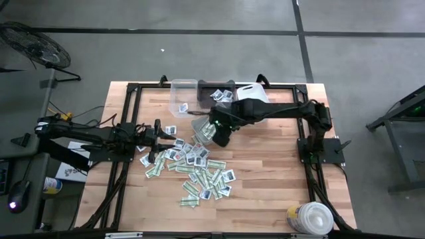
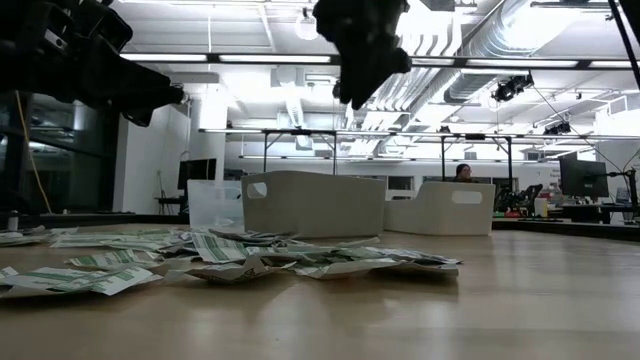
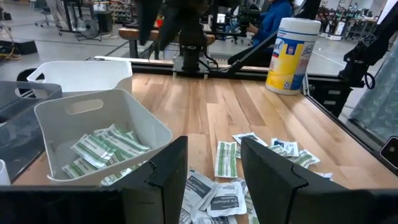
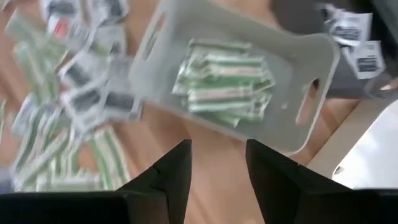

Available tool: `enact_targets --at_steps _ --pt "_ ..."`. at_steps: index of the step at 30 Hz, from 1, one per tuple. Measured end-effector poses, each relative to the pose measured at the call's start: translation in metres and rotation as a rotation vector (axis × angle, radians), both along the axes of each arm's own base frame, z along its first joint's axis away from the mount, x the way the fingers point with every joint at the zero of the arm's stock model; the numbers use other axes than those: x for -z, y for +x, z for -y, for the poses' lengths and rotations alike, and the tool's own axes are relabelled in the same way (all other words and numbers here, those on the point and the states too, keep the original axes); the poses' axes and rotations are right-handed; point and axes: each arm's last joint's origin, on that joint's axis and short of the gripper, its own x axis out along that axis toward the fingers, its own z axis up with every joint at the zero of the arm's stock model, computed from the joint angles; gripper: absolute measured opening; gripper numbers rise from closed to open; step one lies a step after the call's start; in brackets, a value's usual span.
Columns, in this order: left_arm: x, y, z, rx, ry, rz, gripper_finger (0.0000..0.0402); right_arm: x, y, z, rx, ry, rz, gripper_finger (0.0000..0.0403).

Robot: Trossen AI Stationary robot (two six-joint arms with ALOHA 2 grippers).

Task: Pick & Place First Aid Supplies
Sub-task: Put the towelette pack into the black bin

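Observation:
The first aid supplies (image 1: 192,169) lie in a loose pile of green-and-white strips and white squarish packets on the wooden table. More green strips (image 4: 224,81) lie inside a small white bin (image 1: 201,126). My right gripper (image 4: 217,168) hangs open above that bin's near side, pointing steeply down, with nothing between its fingers. My left gripper (image 3: 214,168) stands open and level at the pile's left edge (image 1: 166,138), holding nothing. In the low view the right gripper (image 2: 360,60) is high above the pile.
A clear bin (image 1: 182,96), a dark bin with white packets (image 1: 219,93) and another white bin (image 1: 255,93) stand along the far side. A round white tub (image 1: 312,218) stands at the near right corner. Bare wood lies right of the pile.

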Motion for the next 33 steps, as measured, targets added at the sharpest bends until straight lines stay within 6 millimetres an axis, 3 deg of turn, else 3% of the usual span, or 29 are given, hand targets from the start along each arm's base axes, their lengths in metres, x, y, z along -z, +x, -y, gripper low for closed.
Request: enact_targets --at_steps 6,14,24,33 --pt "0.000 0.000 0.000 0.000 0.000 -0.004 0.0149 0.004 -0.008 -0.026 -0.066 0.020 -0.087 0.0145" --pt "0.001 0.000 0.000 0.000 0.001 -0.008 0.0149 0.049 -0.028 -0.071 -0.088 0.133 -0.216 0.0145" --pt "0.003 0.000 0.000 0.000 0.002 -0.030 0.0149 0.091 -0.044 -0.102 -0.325 0.279 -0.070 0.0142" --pt "0.003 0.000 0.000 0.000 0.002 -0.030 0.0149 0.116 -0.042 -0.117 -0.535 0.099 0.047 0.0138"
